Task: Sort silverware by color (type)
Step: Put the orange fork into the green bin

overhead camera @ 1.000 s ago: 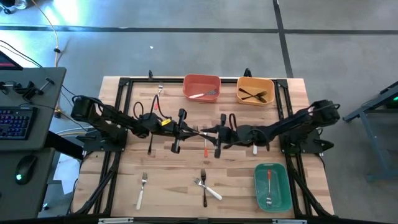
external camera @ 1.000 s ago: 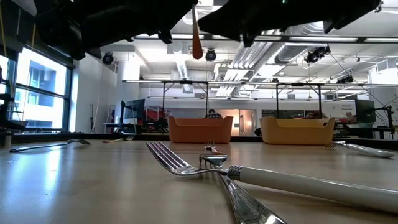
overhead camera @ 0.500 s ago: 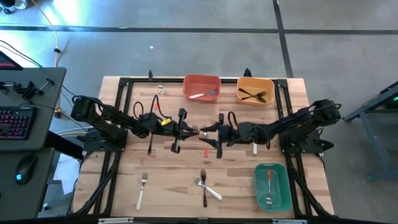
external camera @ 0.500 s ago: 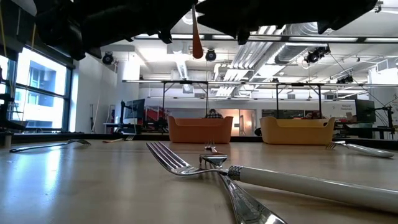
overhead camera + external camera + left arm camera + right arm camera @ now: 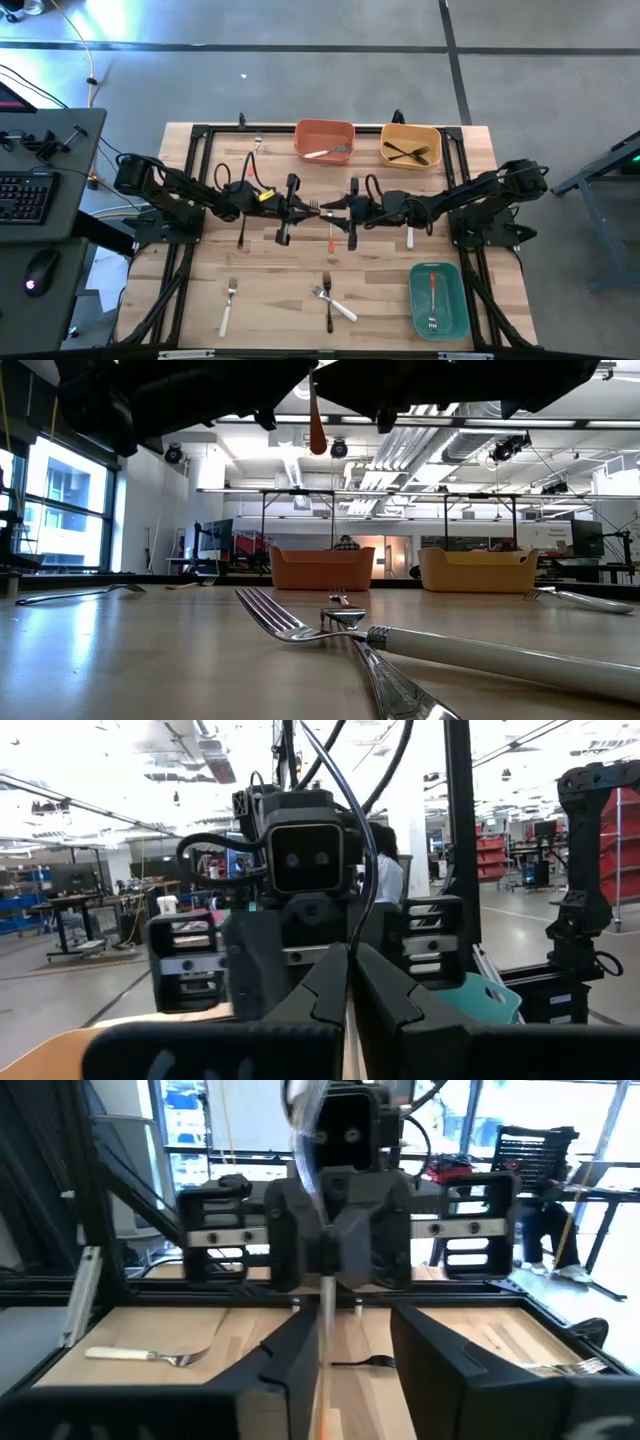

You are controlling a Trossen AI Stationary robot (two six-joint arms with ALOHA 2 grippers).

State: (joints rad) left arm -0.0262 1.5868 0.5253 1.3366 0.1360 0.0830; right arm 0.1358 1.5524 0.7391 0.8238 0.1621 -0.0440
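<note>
**benchrat:** Where's the action at this moment?

**forkwatch:** Dead centre of the worktop point(image 5: 270, 290). Both arms reach in and meet nose to nose above it. The left end effector point(image 5: 312, 208) is clamped tight on the red-orange fork point(image 5: 331, 236), which hangs off the surface with its handle pointing straight down. In the low view you just see the orange handle tip point(image 5: 316, 422) dangling under the dark arms.

**benchrat:** And the right one?

**forkwatch:** The right end effector point(image 5: 347, 212) faces the left one, just beside it. In its own wrist view the fingers point(image 5: 290, 1365) stand apart with the fork's handle point(image 5: 324, 1330) running between them. There's a clear gap on one side, so it isn't gripping.

**benchrat:** The rest of the silverware?

**forkwatch:**
- Far side: the red-orange bin point(image 5: 324, 128) holds a white-handled fork point(image 5: 322, 153). The yellow bin point(image 5: 411, 130), to its right, holds black forks point(image 5: 408, 153).
- Near right: the green bin point(image 5: 415, 300) has a red-handled fork point(image 5: 432, 295) in it.
- Loose on the wood: a white fork point(image 5: 228, 305) near left, and a white fork crossed with a black one point(image 5: 333, 303) near the middle.
- One more white fork point(image 5: 409, 239) lies by the right arm.
</note>
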